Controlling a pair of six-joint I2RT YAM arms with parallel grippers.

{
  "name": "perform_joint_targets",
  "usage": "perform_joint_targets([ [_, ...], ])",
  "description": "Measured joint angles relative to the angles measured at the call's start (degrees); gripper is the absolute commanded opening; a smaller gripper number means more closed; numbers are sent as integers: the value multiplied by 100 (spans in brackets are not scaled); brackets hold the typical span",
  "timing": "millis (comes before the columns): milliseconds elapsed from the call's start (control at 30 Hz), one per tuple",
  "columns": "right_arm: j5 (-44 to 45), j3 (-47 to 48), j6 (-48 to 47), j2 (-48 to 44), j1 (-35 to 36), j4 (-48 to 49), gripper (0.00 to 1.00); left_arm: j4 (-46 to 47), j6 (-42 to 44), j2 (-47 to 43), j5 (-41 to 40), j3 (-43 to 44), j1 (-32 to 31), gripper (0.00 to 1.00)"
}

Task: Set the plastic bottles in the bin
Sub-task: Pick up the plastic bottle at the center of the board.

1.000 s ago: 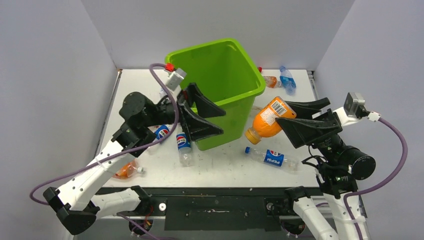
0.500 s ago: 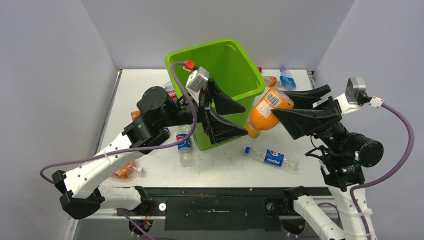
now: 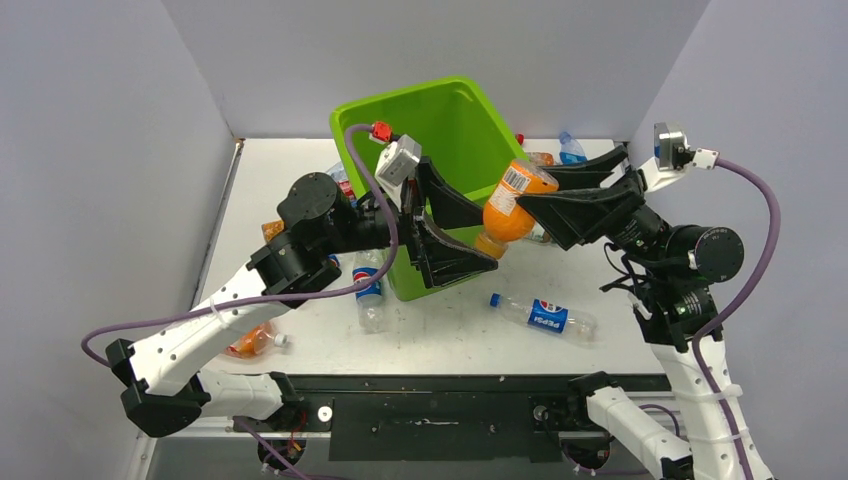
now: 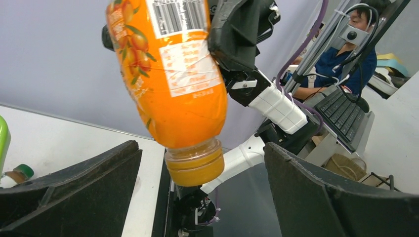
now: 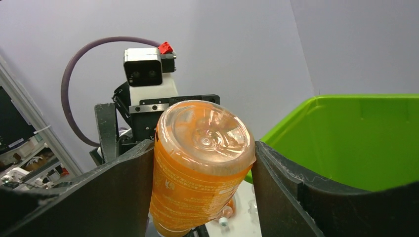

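Observation:
An orange plastic bottle (image 3: 505, 205) hangs cap-down in the air, with my right gripper (image 3: 530, 190) shut on its body. It hovers just in front of the lime-green bin (image 3: 440, 115), by the bin's right front corner. In the right wrist view the bottle's base (image 5: 202, 133) sits squeezed between both fingers, the bin (image 5: 356, 138) behind it. My left gripper (image 3: 492, 240) stands open in front of the bin. Its jaws lie wide on either side of the bottle's orange cap (image 4: 195, 168) without touching it.
Loose bottles lie on the table: a Pepsi one (image 3: 540, 315) at front right, another (image 3: 368, 290) under the left arm, a crushed orange one (image 3: 252, 342) at front left, a blue one (image 3: 570, 150) at back right. Grey walls close in on three sides.
My right gripper has carried the orange bottle up and left toward the bin. The left gripper swung from the bin's left side to its front, under the bottle's neck.

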Motion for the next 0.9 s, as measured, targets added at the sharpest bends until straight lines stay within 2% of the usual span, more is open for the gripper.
perform_joint_targets([
  [100,2,0,15,26,0,24,5,125,-68,44,72,0,0,77],
  [200,2,0,35,37,2,35,5,219,-164,149,118,0,0,68],
  [367,7,0,35,39,0,37,5,249,-297,365,238,0,-2,41],
  [433,7,-2,-9,42,-2,33,5,299,-354,404,299,7,-26,29],
  [500,9,-2,-22,42,0,76,5,293,-391,407,289,15,-39,10],
  [533,22,-2,-31,42,0,76,14,313,-407,409,304,17,-37,1],
  [633,28,-2,-22,28,0,76,80,339,-407,409,286,17,-39,0],
  [667,35,-2,-31,26,0,72,95,339,-398,404,275,17,-39,0],
  [733,52,4,-28,-11,2,-2,90,306,-302,365,125,7,-46,0],
  [900,332,173,-444,-216,103,-772,90,72,83,-68,-769,-179,79,0],
])
